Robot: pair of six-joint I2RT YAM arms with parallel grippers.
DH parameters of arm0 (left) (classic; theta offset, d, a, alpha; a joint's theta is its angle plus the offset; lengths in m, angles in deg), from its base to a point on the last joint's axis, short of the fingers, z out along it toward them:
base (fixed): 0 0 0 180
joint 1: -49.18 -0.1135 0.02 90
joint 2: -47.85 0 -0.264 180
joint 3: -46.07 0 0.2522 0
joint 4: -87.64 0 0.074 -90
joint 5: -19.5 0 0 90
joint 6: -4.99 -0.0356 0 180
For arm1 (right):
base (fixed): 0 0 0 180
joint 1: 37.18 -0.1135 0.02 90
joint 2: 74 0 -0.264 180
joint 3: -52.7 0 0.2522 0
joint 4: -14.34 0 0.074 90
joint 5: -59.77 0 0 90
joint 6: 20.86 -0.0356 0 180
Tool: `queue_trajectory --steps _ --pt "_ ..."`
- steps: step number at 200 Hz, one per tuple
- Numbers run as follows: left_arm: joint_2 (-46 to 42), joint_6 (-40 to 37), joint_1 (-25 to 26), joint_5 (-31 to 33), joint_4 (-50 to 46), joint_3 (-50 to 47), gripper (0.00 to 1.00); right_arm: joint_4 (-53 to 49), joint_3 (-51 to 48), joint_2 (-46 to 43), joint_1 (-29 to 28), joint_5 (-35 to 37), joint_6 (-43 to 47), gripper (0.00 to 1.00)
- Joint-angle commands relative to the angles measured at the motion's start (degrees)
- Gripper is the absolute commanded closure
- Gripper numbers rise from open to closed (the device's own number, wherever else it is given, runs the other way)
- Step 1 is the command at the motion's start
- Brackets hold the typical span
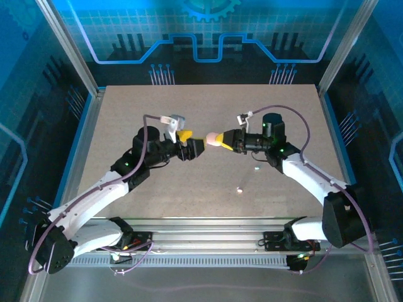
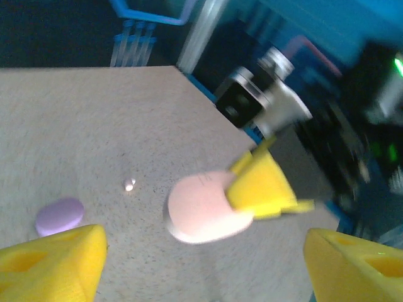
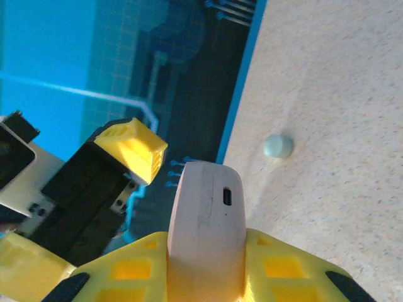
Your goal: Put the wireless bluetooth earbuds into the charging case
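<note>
We find the right end effector [image 1: 223, 140] clamped on the case [image 1: 215, 139], long axis aimed left at the wide, empty left end effector [image 1: 194, 145], while two earbuds [image 1: 240, 189] lie on the bench [image 1: 126, 113] lower right of centre, nearer the right end effector.

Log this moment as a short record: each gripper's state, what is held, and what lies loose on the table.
left gripper: open, holding nothing, pointed at the case
right gripper: shut on the pink charging case
case position: between the two grippers, apparently lifted off the table
case lid: looks closed
near earbud: loose on the table, in front of the grippers
far earbud: loose on the table, beside the right arm
step done: no earbud in the case yet
</note>
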Motion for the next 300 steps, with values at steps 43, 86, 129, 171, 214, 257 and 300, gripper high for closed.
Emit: queue_trajectory --steps 43,86,129,171,214,257,300 --pt "-1.51 -42.26 -0.23 -15.79 -4.08 0.57 0.19 -13.51 11.38 2.35 2.77 -16.97 6.78 0.83" --pt "1.67 -41.98 -0.23 -15.22 5.76 -0.30 0.19 -23.96 15.75 2.66 2.58 -19.20 14.88 0.83" --pt "5.26 -39.47 -0.22 -17.56 9.98 1.55 0.20 -26.53 16.37 2.76 2.00 -20.05 17.36 0.83" --pt "7.19 -38.00 -0.26 -20.89 8.54 3.70 0.30 -26.65 16.75 3.49 1.49 -19.91 17.46 0.83" --pt "8.07 -35.77 -0.25 -21.97 10.44 3.97 0.33 -26.41 16.74 4.26 1.14 -19.81 17.50 0.83" --pt "8.84 -36.40 -0.22 -22.21 8.35 5.00 0.43 -26.22 16.88 4.68 0.31 -19.68 17.21 0.82" --pt "8.65 -38.15 -0.15 -21.51 5.25 5.56 0.54 -24.90 17.14 4.55 -0.25 -19.72 16.15 0.81"
